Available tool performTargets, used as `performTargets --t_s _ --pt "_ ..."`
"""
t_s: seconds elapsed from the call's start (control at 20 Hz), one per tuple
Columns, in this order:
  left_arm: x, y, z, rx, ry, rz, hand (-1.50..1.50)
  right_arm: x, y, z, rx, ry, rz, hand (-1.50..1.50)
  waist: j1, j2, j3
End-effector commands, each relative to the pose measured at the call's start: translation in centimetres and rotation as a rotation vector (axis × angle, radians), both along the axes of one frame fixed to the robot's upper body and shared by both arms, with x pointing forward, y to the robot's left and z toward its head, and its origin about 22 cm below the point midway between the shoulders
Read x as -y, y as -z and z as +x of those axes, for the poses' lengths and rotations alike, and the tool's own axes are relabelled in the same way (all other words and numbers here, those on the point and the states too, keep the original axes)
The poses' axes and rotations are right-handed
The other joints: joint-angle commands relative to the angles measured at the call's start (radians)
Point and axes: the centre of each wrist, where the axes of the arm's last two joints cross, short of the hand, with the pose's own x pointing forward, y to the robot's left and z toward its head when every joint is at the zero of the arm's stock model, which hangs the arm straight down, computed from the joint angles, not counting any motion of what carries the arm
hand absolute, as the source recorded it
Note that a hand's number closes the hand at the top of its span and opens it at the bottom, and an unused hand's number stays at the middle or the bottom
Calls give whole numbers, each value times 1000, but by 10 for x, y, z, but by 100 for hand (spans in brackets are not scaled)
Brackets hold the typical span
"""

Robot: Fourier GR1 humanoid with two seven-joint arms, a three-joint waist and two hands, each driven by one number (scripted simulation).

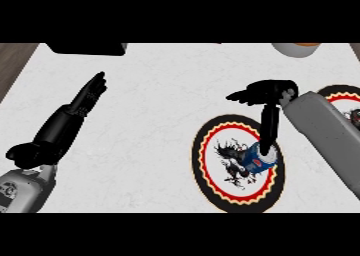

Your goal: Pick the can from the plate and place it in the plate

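The little blue can lies on the plate at lower middle; the right hand reaches down with fingers spread, holding nothing; the can looks light, hard and slippery, so grab its round sides.

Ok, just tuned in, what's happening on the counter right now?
The right hand hangs over the near plate, one finger pointing down to the blue can, which lies on that plate. It is not gripping the can. A second plate shows partly behind the right forearm. The left hand rests open at the view's left, holding nothing.
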Motion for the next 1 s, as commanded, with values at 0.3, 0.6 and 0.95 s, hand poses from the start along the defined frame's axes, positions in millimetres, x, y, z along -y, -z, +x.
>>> performTargets --t_s 0.3,0.6,0.95 --pt "-3 -3 -6 11 -24 -5 0 -28 -13 37 -286 -95 -168 -150 -21 -2 1" --pt "-12 -10 -7 8 -27 4 0 -31 -30 52 -283 -48 -258 -150 -14 1 1" --pt "-7 -8 -4 10 -13 3 0 -18 -22 59 -320 -5 -197 -150 -16 2 2"
